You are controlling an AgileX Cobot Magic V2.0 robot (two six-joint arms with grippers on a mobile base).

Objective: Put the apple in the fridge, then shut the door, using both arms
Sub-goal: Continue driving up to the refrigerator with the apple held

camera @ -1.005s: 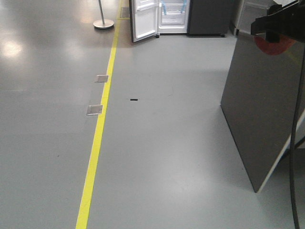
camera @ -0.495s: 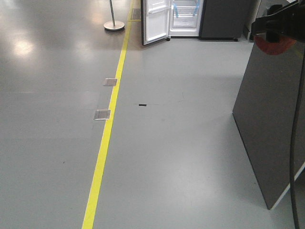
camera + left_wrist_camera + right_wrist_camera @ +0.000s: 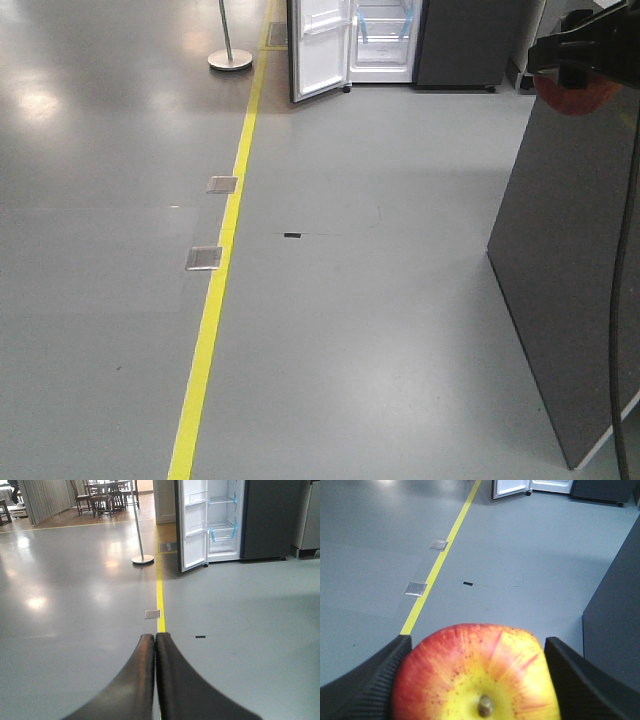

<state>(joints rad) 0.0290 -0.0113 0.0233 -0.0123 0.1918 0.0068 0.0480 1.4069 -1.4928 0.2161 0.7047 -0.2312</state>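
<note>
Floor plates (image 3: 204, 258) and the yellow line (image 3: 215, 300) have slid lower in my front view since half a second ago, and the fridge (image 3: 222, 545) has shifted a little to the left.

My right gripper (image 3: 477, 646) is clamped on the apple (image 3: 475, 675), ribbed pads (image 3: 385, 680) against both its sides, its stem dimple and yellow patch facing the wrist camera. The apple is well apart from the fridge, which is across the floor. My left gripper (image 3: 154, 637) is pressed together, fingertips touching. The fridge stands open, its door (image 3: 195, 530) swung out to the left with clear bins on its white inner face. Inside the compartment I make out glass shelves and blue tape (image 3: 212, 534); from here I cannot tell more.
</note>
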